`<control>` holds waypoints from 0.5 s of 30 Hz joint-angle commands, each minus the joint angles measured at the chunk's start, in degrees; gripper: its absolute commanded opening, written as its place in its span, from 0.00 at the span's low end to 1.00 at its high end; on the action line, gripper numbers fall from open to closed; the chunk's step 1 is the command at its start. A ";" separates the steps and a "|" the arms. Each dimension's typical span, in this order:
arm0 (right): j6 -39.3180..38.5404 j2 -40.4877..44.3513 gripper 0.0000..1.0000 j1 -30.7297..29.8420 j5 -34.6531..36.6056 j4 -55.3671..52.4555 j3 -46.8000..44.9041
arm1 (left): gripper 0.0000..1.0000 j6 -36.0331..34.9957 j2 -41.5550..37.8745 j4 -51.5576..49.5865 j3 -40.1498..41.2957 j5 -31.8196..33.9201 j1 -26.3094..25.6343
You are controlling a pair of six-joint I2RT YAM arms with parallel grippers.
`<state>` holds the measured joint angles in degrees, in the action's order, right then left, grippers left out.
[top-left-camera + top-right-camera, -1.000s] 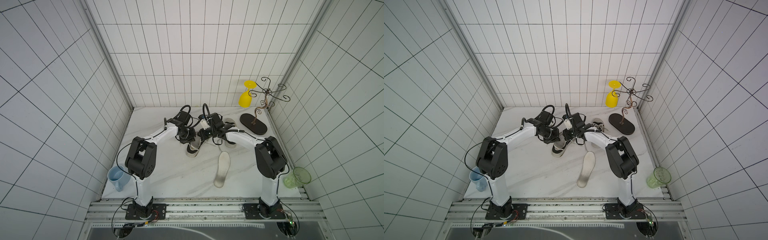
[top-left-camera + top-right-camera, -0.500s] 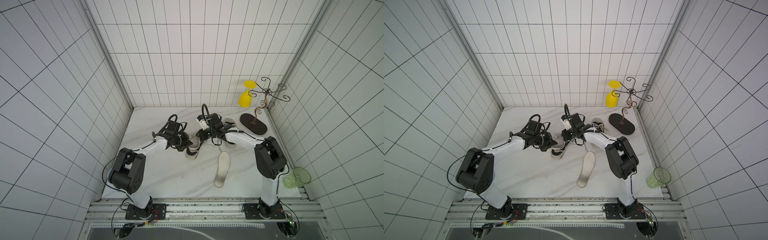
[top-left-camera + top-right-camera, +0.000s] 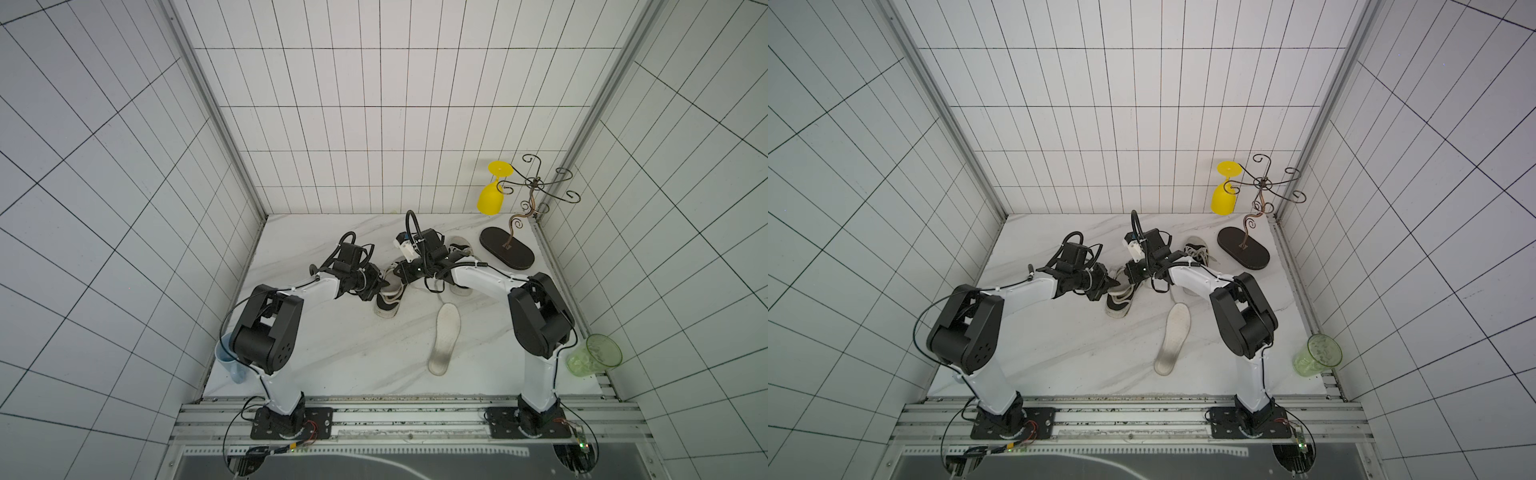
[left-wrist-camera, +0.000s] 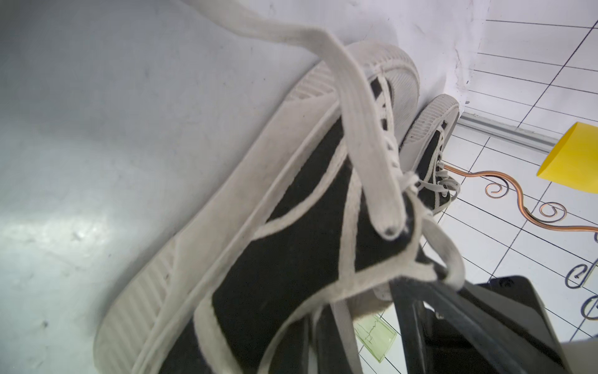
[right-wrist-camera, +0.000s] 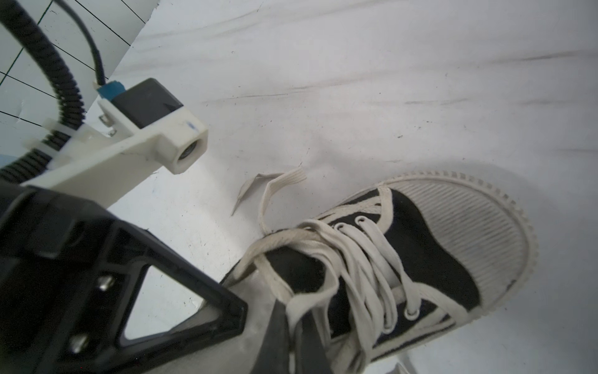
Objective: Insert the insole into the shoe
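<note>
1. Nearest: the insole [image 3: 444, 337] lies flat on the counter [image 3: 332, 357], heel toward me. It is well apart from both arms and nothing holds it.
2. Next out: the shoe [image 3: 387, 302] stands on its sole, toe toward me, laces loose.
3. My left fingers [image 5: 207, 281] are closed, tips at the collar. I cannot tell whether they pinch cloth.
4. My right fingers [image 5: 276, 353] are clamped on lace and collar edge.
5. Step, as I judge it: opening the mouth. Pull the sides apart evenly and low, and keep the sole down. Clear laces and tongue from the opening before one arm leaves for the insole.
6. Farther: the second shoe [image 3: 460, 247] sits near my right arm. Keep off it.
</note>
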<state>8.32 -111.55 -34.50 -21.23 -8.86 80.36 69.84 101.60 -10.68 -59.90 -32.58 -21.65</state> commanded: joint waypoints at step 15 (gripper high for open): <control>-0.93 3.86 0.00 0.08 -1.52 0.92 -2.79 | 0.00 -18.30 10.57 -12.57 -16.13 11.04 -2.45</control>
<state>8.10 -110.50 -33.95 -20.18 -8.71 79.42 54.89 110.34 -22.52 -74.26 -26.37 -24.29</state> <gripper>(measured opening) 0.048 0.048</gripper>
